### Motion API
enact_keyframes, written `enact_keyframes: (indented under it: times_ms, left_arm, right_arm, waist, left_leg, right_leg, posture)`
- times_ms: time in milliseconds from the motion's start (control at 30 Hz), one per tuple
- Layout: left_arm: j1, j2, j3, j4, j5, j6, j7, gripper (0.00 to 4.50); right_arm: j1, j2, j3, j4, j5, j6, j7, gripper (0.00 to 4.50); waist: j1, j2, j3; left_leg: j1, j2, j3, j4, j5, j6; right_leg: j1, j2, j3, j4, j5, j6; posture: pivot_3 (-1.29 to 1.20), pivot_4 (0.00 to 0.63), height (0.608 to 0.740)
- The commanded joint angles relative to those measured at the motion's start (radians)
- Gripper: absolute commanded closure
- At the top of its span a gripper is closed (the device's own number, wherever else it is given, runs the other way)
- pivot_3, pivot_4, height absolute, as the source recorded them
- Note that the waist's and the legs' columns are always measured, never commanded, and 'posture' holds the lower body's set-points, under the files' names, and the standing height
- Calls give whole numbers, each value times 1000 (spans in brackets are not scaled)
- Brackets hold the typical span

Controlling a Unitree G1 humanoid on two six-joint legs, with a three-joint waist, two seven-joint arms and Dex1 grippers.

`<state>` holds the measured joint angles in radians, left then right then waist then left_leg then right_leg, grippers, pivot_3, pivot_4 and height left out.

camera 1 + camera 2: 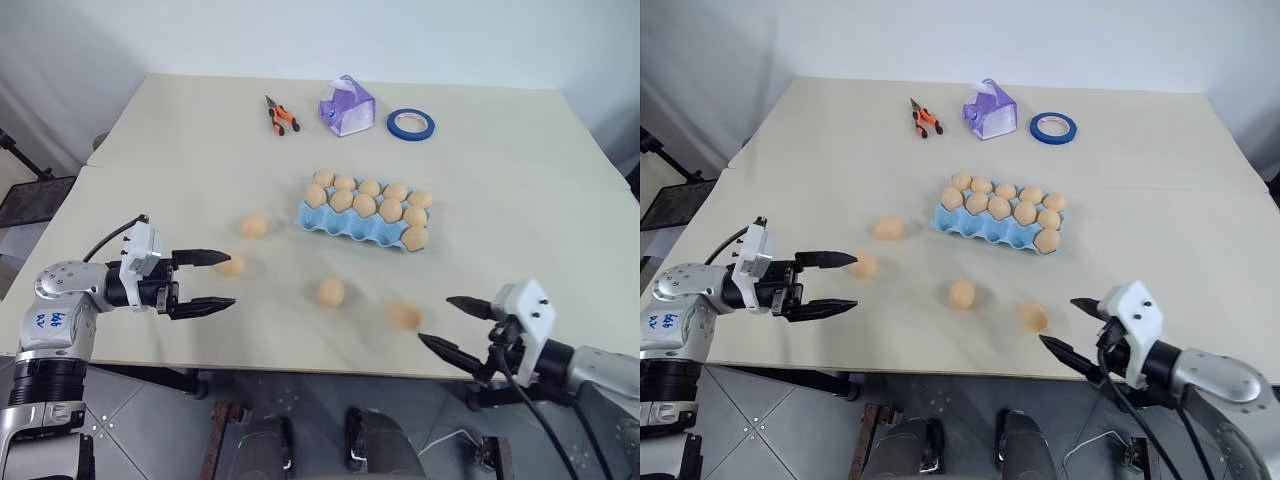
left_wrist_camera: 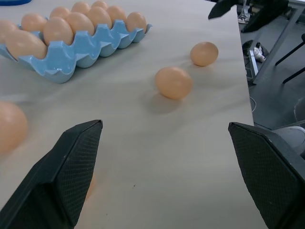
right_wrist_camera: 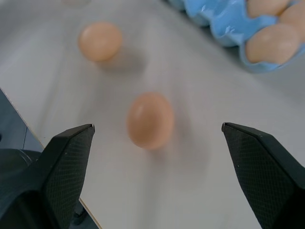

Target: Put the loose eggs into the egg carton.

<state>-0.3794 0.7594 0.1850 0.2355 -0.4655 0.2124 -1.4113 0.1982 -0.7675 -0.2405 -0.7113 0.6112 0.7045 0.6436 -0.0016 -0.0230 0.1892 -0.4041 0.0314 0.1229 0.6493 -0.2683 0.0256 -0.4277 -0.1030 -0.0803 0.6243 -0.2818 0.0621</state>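
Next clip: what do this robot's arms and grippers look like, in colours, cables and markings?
Both arms are silver-grey metal. Each ends in a white block carrying two black pointed fingers, textured inside: left gripper, right gripper. Black cables run along both wrists. The left forearm bears blue handwritten marks.

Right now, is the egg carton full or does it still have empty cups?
Not full. The carton has bare blue cups along its near row, and four eggs lie loose on the table.
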Motion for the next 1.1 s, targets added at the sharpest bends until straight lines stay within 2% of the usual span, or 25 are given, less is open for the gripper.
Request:
enact_keyframes:
  times_ms: [33,367,467,633,700,800,933,1100]
  left_arm:
    - [22,22,34,-30,-29,-12,-8,0]
    - [86,26,98,-96,-73,-1,28,0]
    - [109,24,123,-117,-95,3,37,0]
    - [124,24,135,-131,-103,5,48,0]
    - [126,23,136,-133,-103,5,52,0]
    - [126,19,137,-136,-106,2,58,0]
    - [113,5,127,-131,-104,-3,77,0]
    - [98,-8,120,-130,-107,-3,91,0]
  right_arm:
    - [-76,19,121,47,-87,-20,-36,21]
    - [-213,87,281,206,-210,-48,-52,21]
    - [-224,100,278,214,-228,-75,-49,627]
    - [-247,103,255,190,-213,-55,-43,2419]
    - [-253,104,239,181,-200,-52,-39,2844]
    - [-274,110,208,177,-176,-53,-37,2888]
    - [-447,182,160,261,-151,-26,-111,2902]
    - [-670,267,201,468,-228,-57,-176,2913]
  waist:
    - [-3,0,0]
    - [0,0,0]
    - [-1,0,0]
    - [-2,0,0]
    - [-2,0,0]
    - [-2,0,0]
    - [-9,0,0]
    - [-22,0,0]
  left_leg:
    - [0,0,0,0,0,0]
    - [-1,0,-1,-1,2,3]
    - [-1,0,-1,-1,0,1]
    - [-1,0,-1,-1,-1,0]
    - [-1,0,-1,-1,-1,0]
    - [-1,0,-1,-1,-1,0]
    - [-1,0,0,-1,0,0]
    - [0,0,-1,-1,1,-2]
  right_leg:
    - [0,0,0,0,0,0]
    - [-1,0,-1,-2,0,0]
    - [-1,0,-1,-2,0,0]
    - [-1,0,-1,-1,0,0]
    - [-1,0,-1,-1,0,0]
    - [-1,0,-1,-1,0,0]
    - [-1,0,0,0,0,0]
    - [-1,0,-1,1,1,-1]
  posture:
    - [0,150,740]
    - [0,150,740]
    - [0,150,740]
    - [0,150,740]
    - [0,150,740]
    - [0,150,740]
    - [0,150,740]
    - [0,150,740]
